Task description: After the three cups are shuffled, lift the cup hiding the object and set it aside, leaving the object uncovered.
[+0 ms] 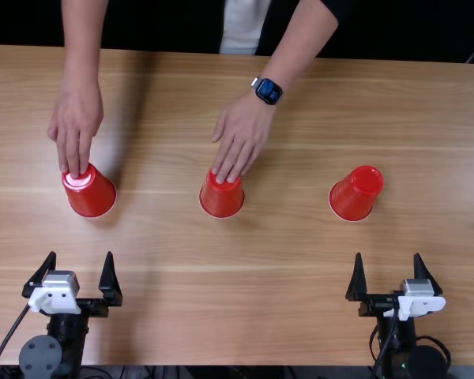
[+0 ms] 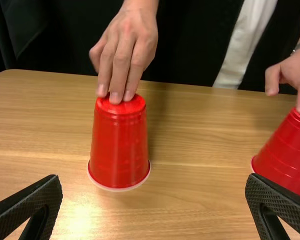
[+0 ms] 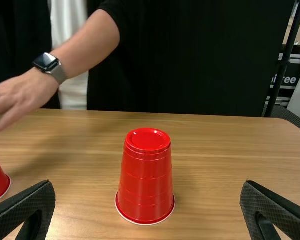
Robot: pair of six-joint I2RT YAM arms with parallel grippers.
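1. Cups, red, three, mouth-down in a row across the middle of the top view: left cup (image 1: 89,192), middle cup (image 1: 222,195), right cup (image 1: 355,193). All stand on the counter (image 1: 237,268), long axis upright.
2. I cannot tell which cup covers the object.
3. A person's first hand (image 1: 77,126) rests on the upturned base of the left cup. The second hand (image 1: 241,136), with a wristwatch (image 1: 268,90), rests on the base of the middle cup. The right cup is untouched and well apart from both hands.
4. Left gripper (image 1: 79,264), lower left of the top view: its fingers (image 2: 27,202) are spread wide and hold nothing.
5. Right gripper (image 1: 387,264), lower right of the top view: its fingers (image 3: 25,205) are likewise spread and hold nothing.
6. Governing relation:
   - The left cup lies almost straight up-frame from the left gripper.
   - The right cup lies up-frame and slightly left of the right gripper.
   - The middle cup sits roughly midway between the two, so I judge neither arm plainly nearer.
7. With hands on two cups, I take the shuffle as unfinished. Each arm is lined up to close its fingers across the upright wall of the cup in its own lane.
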